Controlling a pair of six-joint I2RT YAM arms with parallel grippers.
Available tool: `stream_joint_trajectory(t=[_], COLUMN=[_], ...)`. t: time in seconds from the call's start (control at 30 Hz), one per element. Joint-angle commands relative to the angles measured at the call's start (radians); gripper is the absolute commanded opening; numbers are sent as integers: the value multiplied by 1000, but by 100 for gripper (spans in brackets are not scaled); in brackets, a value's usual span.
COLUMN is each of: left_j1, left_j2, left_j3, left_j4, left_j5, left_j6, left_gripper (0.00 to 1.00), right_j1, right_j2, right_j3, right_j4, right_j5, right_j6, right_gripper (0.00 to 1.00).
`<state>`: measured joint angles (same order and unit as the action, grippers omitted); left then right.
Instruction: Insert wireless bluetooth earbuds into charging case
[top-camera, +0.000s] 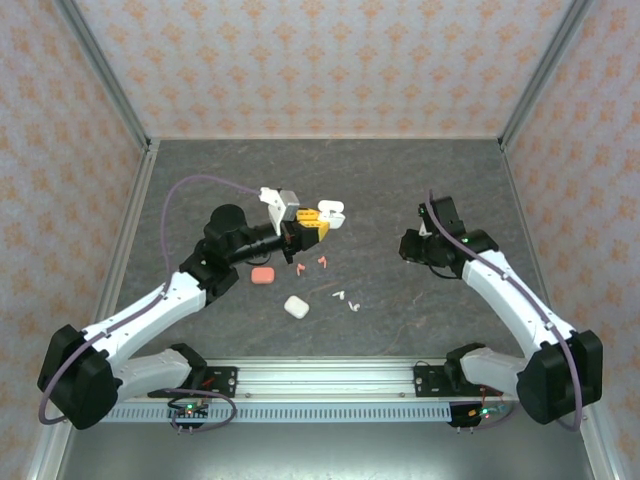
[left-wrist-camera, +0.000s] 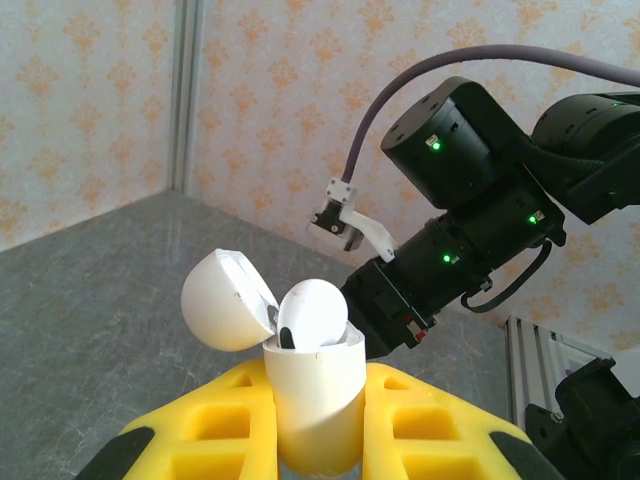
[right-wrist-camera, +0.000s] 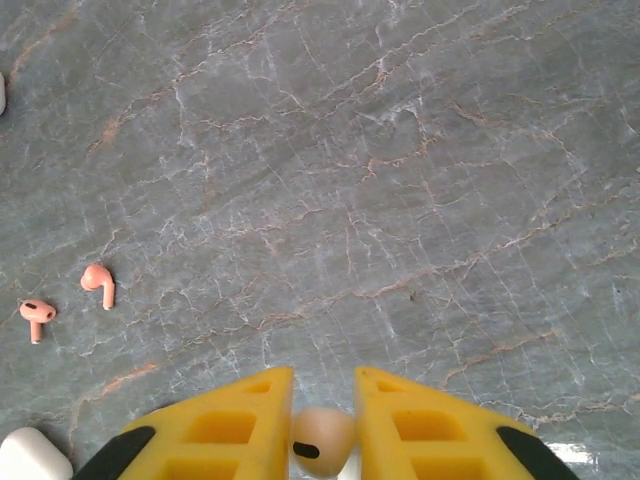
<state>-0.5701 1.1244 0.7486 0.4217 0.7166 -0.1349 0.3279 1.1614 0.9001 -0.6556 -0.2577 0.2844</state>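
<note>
— What has the left gripper (left-wrist-camera: 312, 432) got?

— It is clamped on a smooth white charging case (left-wrist-camera: 310, 390), held upright, with its domed lid (left-wrist-camera: 225, 300) hinged back. A glossy earbud (left-wrist-camera: 312, 312) sits in the mouth, bulb up.

— And the right gripper (right-wrist-camera: 322, 400)?

— Its pocketed yellow fingers (right-wrist-camera: 215, 425) are pinched narrow on a pale earbud (right-wrist-camera: 322, 440). It hangs over the grey, veined table (right-wrist-camera: 400, 150), well apart from the case.

— Anything lying about?

— Two salmon-pink earbuds (right-wrist-camera: 98, 284) lie on the table near the left gripper. Two white earbuds (top-camera: 340, 294) lie nearer the metal rail (top-camera: 330, 378). A rounded pink case (top-camera: 263, 274) and a closed white case (top-camera: 296, 306) are close by.

— Room to move?

— Open table lies between the two grippers, and the patterned walls (top-camera: 320, 60) stand well back.
</note>
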Motion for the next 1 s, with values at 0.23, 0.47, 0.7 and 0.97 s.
stream_joint_trajectory(t=[0.23,0.47,0.7,0.97], left_j1=[-10,-10,-10,-10], left_j2=[-10,-21,-36,-34], left_j3=[14,9,0,2], left_j4=[50,34,26,26], left_j5=[-22,-28,-37,-36], left_j6=[-8,3,7,9], left_gripper=[0,0,0,0], right_j1=[-5,-5,-4,-4], right_j2=[192,319,361,347], right_j3=[-76,-106,-121,-102], right_j4=[54,91,76,39], right_j5=[-51,-51,-32,-41], right_j6=[56,78,74,39], right_gripper=[20,20,21,31])
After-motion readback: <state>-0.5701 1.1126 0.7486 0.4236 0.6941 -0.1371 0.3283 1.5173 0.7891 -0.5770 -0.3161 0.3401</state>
